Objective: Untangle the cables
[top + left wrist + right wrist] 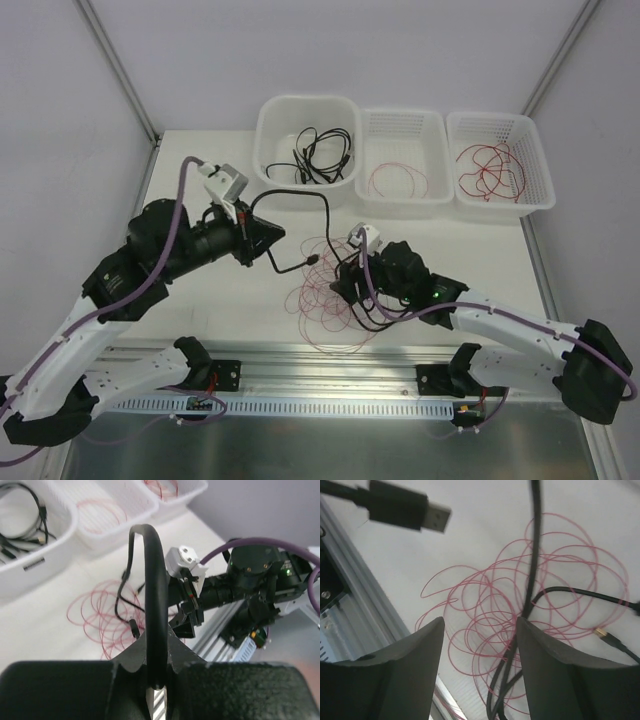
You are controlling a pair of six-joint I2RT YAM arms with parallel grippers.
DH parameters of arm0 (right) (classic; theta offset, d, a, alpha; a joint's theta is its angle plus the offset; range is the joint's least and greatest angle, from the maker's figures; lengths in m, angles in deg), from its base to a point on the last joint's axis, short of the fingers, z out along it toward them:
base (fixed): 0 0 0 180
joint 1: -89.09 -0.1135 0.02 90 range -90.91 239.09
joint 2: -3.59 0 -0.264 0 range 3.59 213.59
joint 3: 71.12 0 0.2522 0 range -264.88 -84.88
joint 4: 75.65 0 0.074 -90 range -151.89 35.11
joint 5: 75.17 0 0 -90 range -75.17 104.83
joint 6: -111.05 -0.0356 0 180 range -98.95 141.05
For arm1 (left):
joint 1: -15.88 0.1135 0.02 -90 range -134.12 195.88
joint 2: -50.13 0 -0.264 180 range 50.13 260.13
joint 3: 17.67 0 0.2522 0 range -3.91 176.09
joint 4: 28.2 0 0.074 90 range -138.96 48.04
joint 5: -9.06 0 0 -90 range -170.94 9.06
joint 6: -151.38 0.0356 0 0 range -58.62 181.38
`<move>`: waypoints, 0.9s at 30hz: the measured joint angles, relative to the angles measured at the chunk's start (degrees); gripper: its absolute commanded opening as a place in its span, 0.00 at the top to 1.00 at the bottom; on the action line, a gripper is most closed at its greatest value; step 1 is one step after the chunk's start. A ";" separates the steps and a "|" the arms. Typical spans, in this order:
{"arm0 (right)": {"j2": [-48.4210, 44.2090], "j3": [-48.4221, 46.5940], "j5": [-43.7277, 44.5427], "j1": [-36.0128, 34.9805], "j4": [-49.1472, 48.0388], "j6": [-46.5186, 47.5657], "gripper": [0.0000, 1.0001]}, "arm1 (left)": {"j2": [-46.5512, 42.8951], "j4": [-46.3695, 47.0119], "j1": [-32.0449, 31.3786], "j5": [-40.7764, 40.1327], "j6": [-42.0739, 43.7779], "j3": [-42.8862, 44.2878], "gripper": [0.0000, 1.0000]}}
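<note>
Right now the untangling looks half done. Near the counter's front edge lies a red tangle with black cable running through it. The right claw hangs just over that heap, fingers spread, a black strand passing between them but not pinched. To the left, the left claw is pressed together on a black cable, holding it up in an arch; whether it is the same strand I can't tell. Beyond, one bin holds black cables and two baskets hold red wire. Next, I'd guess, the right claw needs to close on black only, clear of the red loops, so the cable can be drawn free.
</note>
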 measured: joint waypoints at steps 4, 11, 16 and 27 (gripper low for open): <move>-6.29 0.13 8.09 0.00 3.93 0.61 0.37 | -4.72 4.57 0.00 -2.36 1.14 0.31 1.00; -7.15 0.09 17.53 0.00 10.12 0.50 0.44 | -5.95 10.16 0.00 -2.60 1.46 2.89 1.00; -4.81 0.11 14.73 -0.02 10.29 -0.50 0.44 | -4.66 11.17 0.00 -2.25 1.46 4.07 1.00; -2.47 0.11 3.82 -0.81 4.20 -1.29 0.39 | -2.12 12.70 0.00 -0.59 1.14 4.28 1.00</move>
